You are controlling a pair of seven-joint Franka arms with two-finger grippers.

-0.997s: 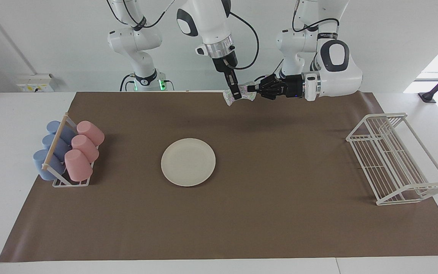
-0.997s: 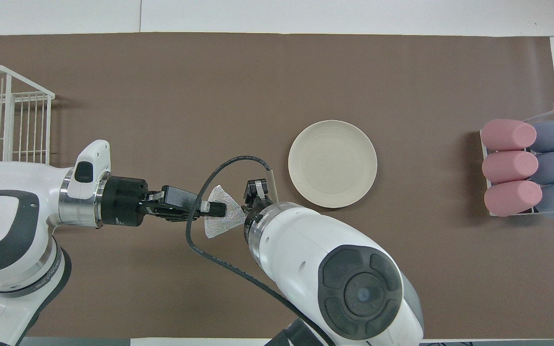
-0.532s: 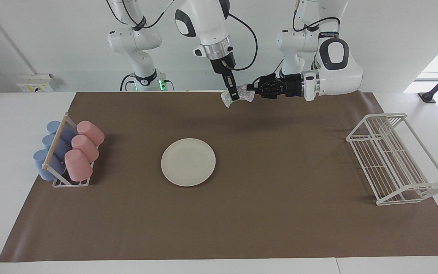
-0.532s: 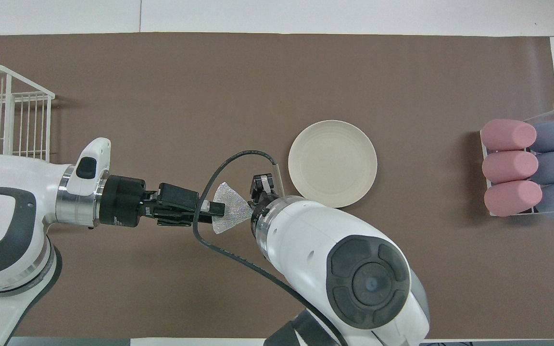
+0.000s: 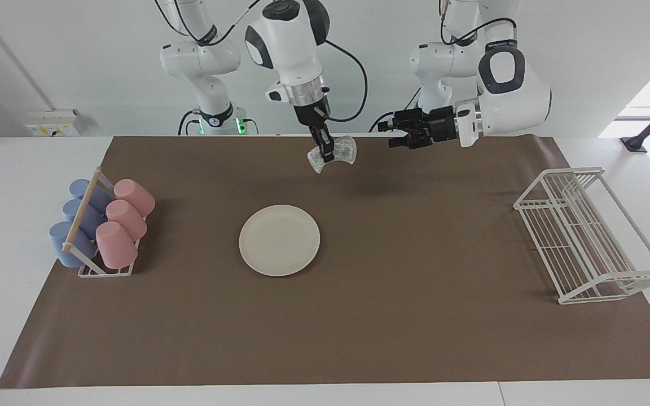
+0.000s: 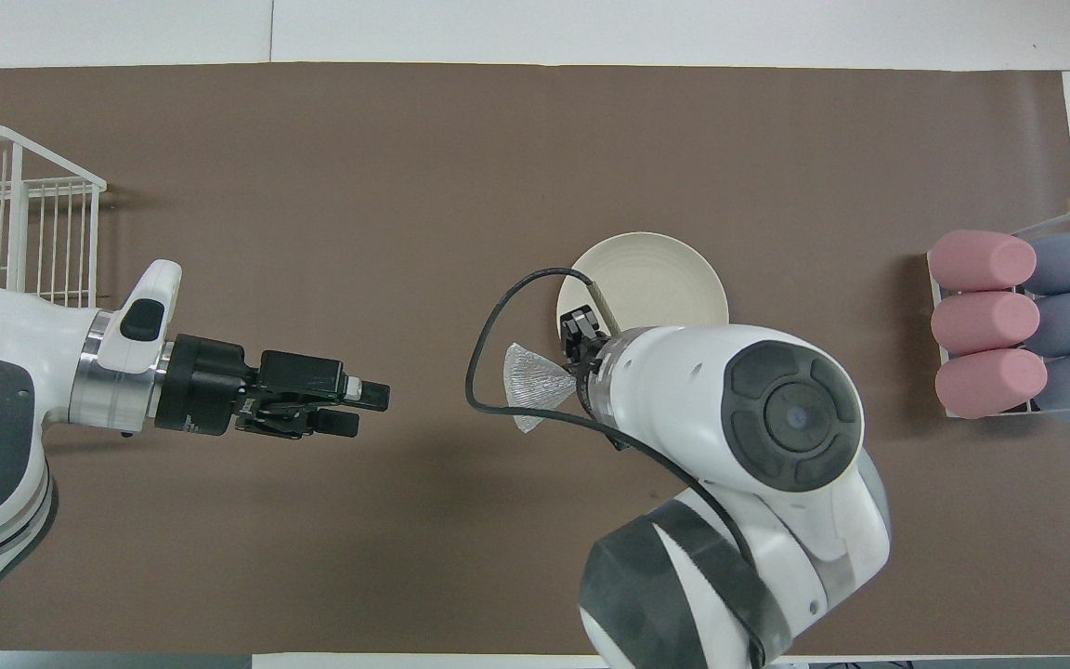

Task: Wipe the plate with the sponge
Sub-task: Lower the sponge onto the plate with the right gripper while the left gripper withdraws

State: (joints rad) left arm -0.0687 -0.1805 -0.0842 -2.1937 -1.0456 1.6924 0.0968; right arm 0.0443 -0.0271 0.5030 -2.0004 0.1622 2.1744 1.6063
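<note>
Facing view: right gripper [image 5: 325, 152] points down, clamped on the sponge [image 5: 333, 153], high over the mat's robot-side edge; left gripper [image 5: 391, 135] reaches level, fingers parted, empty. Plate [image 5: 279, 239] lies mid-mat.

Overhead view: right gripper [image 6: 580, 346] overlaps the plate [image 6: 660, 279]; sponge [image 6: 532, 383] hangs beside; left gripper [image 6: 363, 409] is well apart.

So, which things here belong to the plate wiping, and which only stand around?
For the job:
- round cream-white plate
- silvery mesh sponge, held up by the right gripper

Just standing around:
- rack of pink and blue cups
- white wire rack
</note>
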